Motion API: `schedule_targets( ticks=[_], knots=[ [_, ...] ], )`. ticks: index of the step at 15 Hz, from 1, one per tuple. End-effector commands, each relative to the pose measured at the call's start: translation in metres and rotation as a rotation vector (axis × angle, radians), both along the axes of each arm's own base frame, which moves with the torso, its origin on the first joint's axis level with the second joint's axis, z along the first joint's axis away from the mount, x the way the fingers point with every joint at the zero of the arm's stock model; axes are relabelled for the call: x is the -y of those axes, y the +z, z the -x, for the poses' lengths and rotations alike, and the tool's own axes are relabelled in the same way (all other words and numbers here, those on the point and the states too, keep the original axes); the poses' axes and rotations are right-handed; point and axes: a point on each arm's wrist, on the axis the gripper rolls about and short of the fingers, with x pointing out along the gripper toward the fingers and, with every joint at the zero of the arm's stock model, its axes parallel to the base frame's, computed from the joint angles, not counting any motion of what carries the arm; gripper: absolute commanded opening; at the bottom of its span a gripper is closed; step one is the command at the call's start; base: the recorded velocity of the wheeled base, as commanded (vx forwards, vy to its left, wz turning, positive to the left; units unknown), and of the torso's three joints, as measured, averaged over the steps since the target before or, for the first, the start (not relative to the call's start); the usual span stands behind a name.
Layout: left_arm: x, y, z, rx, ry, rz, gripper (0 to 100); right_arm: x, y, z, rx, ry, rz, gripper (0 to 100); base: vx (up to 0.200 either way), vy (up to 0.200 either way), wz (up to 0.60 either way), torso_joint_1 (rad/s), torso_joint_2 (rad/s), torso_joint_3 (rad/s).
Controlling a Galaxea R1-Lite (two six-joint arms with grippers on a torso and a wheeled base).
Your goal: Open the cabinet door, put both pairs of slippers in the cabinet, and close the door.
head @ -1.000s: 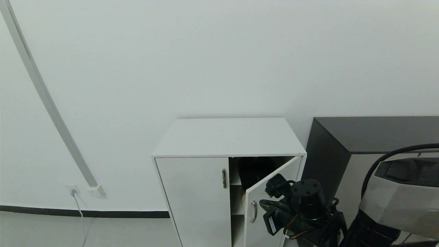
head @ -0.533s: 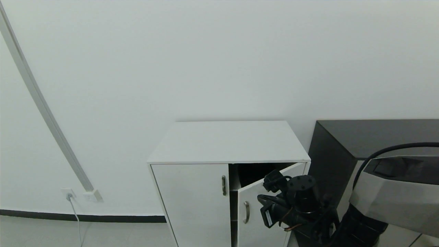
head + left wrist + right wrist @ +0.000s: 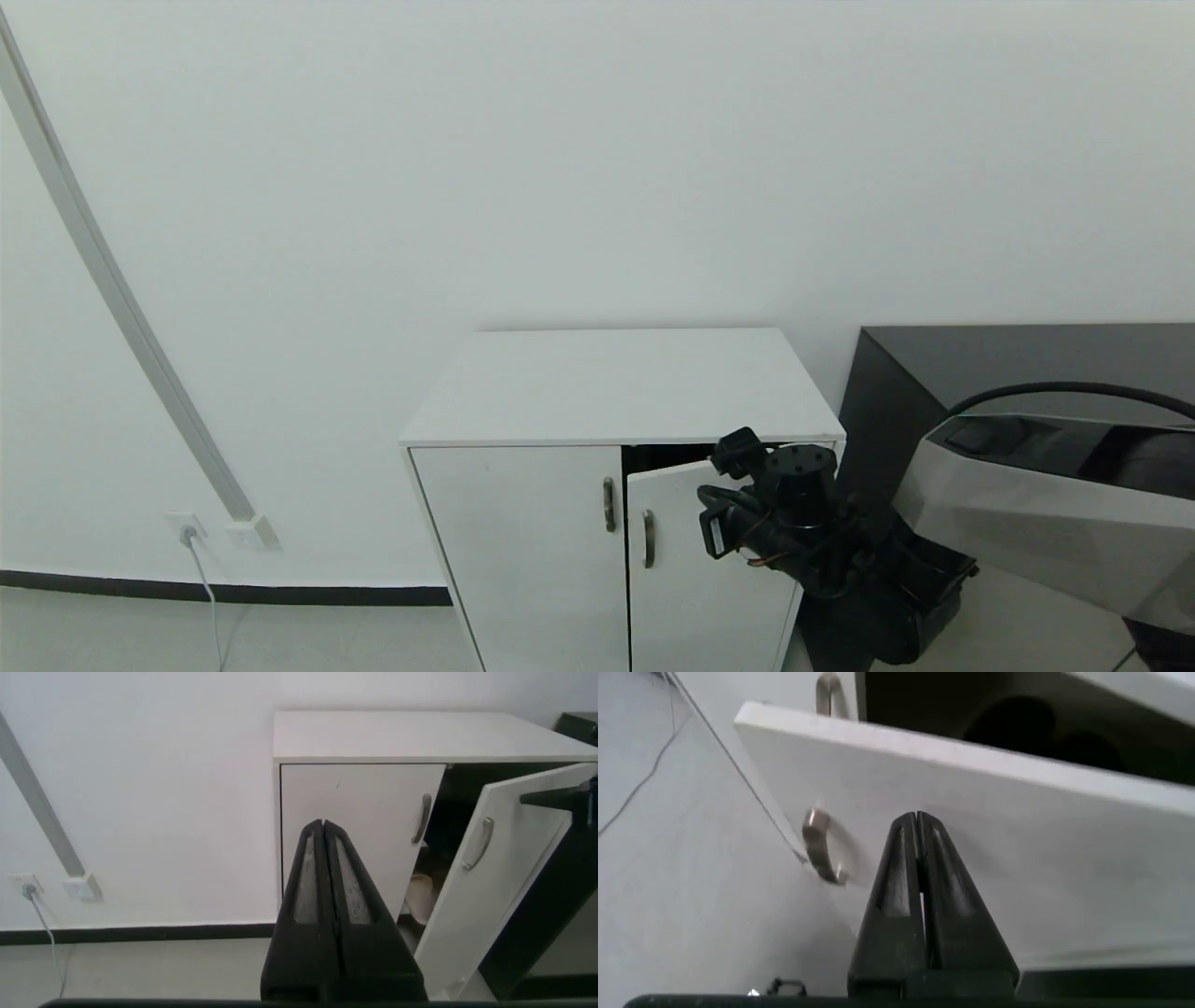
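White wall backs the head view, with a grey conduit slanting down to a socket at far left, above the grey floor. The white cabinet stands against that wall, and a dark unit is just to its right. The left door is shut. The right door is ajar, with only a narrow dark gap along its top, and the right arm is against its outer face. By my reading this is the last step, closing the door. In the left wrist view the left gripper hangs well clear on the near left, fingers together and holding nothing. Through the opening a pale shape, probably a slipper, lies on a lower shelf. In the right wrist view the right gripper, fingers pressed together, is at or nearly on the door panel beside its handle. Dark rounded shapes, perhaps the other slippers, sit inside above. The next move calls for a steady push until the door is flush, kept clear of the handle, before the arm backs away.
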Motion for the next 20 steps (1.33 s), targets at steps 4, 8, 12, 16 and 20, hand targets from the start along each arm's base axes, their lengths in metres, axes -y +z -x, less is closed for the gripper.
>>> schedule_targets(
  ticks=[4,8,12,16,20],
  knots=[
    [0.0,0.0,0.0,-0.001,0.0,0.0,0,0.005,-0.014,-0.022,-0.007,-0.04,0.005,0,0.0,0.0,0.0,0.0,0.0,0.0],
    [0.0,0.0,0.0,-0.001,0.0,0.0,0,0.012,-0.012,-0.031,0.004,-0.065,-0.004,0,0.0,0.0,0.0,0.0,0.0,0.0],
    [0.0,0.0,0.0,-0.001,0.0,0.0,0,0.011,-0.008,-0.037,0.005,-0.073,-0.004,0,0.0,0.0,0.0,0.0,0.0,0.0],
    [0.0,0.0,0.0,-0.001,0.0,0.0,0,0.011,-0.007,-0.038,0.009,-0.073,-0.007,0,0.0,0.0,0.0,0.0,0.0,0.0],
    [0.0,0.0,0.0,-0.001,0.0,0.0,0,0.011,-0.007,-0.038,0.009,-0.073,-0.007,0,0.0,0.0,0.0,0.0,0.0,0.0]
  ],
)
